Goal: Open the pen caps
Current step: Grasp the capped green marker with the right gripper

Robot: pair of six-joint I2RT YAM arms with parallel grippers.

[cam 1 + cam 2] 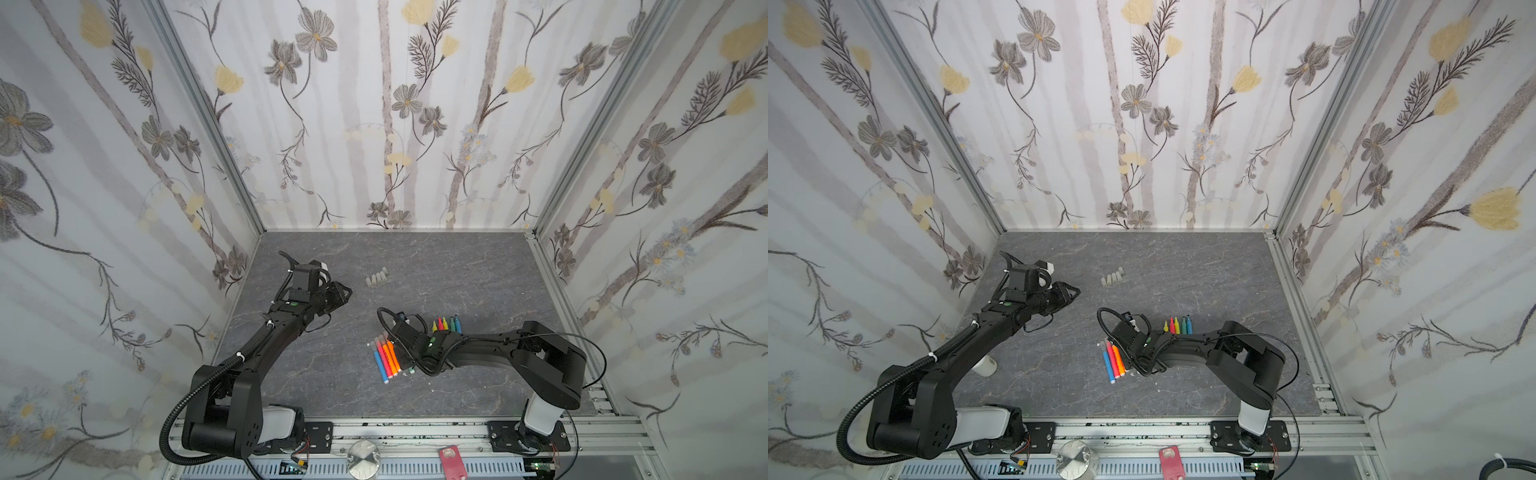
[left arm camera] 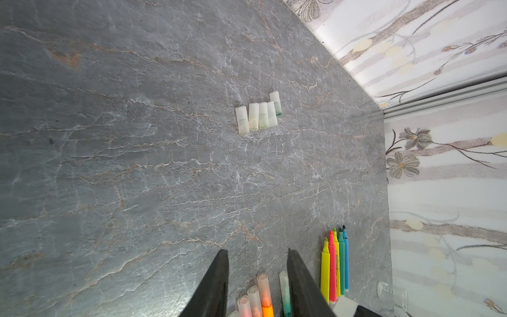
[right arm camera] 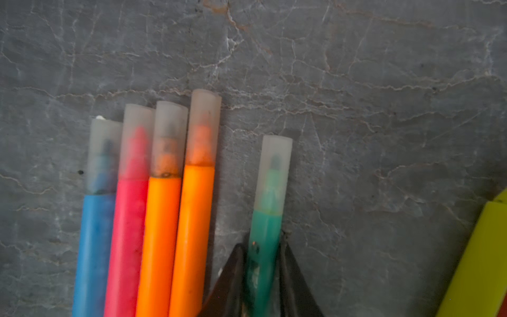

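nearest, four capped pens (image 3: 162,219) lie side by side on the desk (image 2: 137,164). just beside them the right tool (image 3: 262,244) pinches a fifth, the green pen (image 3: 267,227), its cap (image 3: 274,170) on, perhaps lifted. beyond, five uncapped pens (image 2: 336,263). the left tool (image 2: 257,251) hangs spread, empty. farthest, five loose caps (image 2: 259,115) in a row.

I see five loose caps (image 1: 1113,278) toward the surface's (image 1: 1225,291) far edge. Five bare pens (image 1: 1177,326) lie mid-surface. Capped pens (image 1: 1115,361) lie nearer the front edge.

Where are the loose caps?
In both top views the loose caps lie in a row on the table, toward the back wall, right of the left gripper.
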